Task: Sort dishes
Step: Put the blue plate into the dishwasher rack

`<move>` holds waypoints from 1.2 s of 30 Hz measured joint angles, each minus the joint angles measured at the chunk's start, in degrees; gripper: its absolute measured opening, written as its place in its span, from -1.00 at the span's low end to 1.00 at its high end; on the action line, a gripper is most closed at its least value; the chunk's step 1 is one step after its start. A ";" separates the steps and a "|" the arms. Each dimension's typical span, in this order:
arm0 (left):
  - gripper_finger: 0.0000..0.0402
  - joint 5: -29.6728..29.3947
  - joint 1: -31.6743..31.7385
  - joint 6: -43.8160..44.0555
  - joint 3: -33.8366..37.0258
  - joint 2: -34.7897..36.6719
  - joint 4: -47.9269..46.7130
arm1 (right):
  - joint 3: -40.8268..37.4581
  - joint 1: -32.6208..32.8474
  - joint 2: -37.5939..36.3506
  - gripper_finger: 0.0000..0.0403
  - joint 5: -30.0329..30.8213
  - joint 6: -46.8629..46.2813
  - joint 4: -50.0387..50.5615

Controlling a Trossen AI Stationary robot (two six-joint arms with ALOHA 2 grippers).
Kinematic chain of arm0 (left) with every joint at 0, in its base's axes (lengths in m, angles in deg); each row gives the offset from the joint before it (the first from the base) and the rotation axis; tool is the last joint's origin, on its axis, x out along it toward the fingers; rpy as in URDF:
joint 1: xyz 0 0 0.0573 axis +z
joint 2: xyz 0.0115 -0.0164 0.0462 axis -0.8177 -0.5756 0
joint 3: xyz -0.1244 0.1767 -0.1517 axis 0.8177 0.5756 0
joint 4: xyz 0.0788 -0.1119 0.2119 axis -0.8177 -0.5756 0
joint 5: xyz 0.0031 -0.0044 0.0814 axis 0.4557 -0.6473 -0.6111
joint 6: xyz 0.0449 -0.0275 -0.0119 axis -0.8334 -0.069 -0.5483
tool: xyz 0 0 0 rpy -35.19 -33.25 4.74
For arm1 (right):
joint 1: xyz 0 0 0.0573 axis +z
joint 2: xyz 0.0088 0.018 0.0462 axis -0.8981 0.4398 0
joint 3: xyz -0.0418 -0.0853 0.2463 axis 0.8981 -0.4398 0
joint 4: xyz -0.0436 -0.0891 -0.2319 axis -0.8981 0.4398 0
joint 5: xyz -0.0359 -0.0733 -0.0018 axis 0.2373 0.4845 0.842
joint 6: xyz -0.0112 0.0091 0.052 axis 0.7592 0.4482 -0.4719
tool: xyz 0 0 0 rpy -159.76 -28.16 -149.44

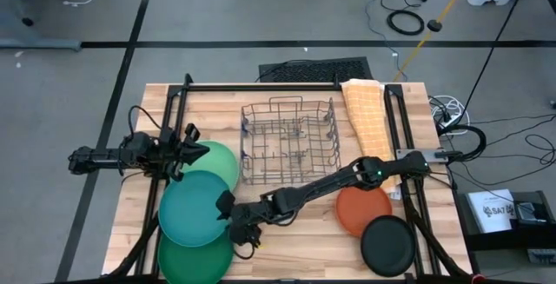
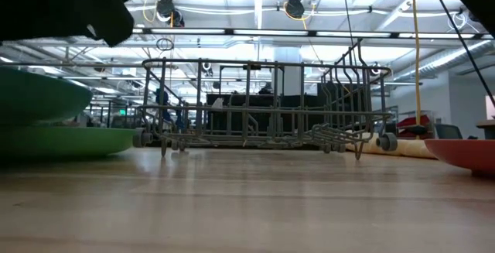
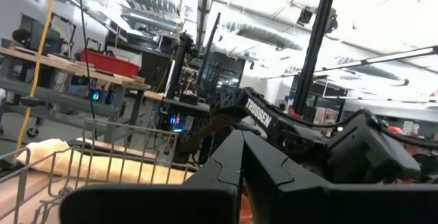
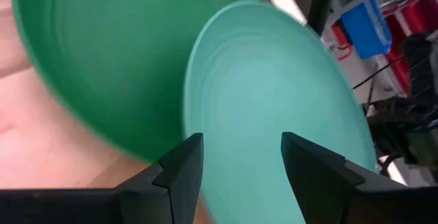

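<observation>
Five plates (image 1: 193,208) sitting on worktop (image 1: 295,241), none in rack (image 1: 287,141) yet: three at 8 o'clock, two at 4. Right gripper (image 1: 228,208) reaching w/ wide jaws at teal rim; left gripper (image 1: 193,151) waiting, jaws closed, empty.

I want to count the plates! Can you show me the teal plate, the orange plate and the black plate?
teal plate (image 1: 193,208), high view, middle of its face.
orange plate (image 1: 363,210), high view, its centre.
black plate (image 1: 387,245), high view, its centre.
</observation>
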State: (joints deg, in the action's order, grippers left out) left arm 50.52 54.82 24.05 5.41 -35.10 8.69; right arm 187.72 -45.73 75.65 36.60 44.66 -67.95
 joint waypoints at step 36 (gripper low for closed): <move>-0.92 -0.28 0.00 -0.02 -0.04 0.00 -0.12 | -0.01 -0.07 3.45 -0.88 1.12 6.07 0.18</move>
State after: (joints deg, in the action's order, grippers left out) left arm 50.23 54.82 24.03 5.37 -35.10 8.57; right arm 187.71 -45.80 79.10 37.72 50.74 -67.77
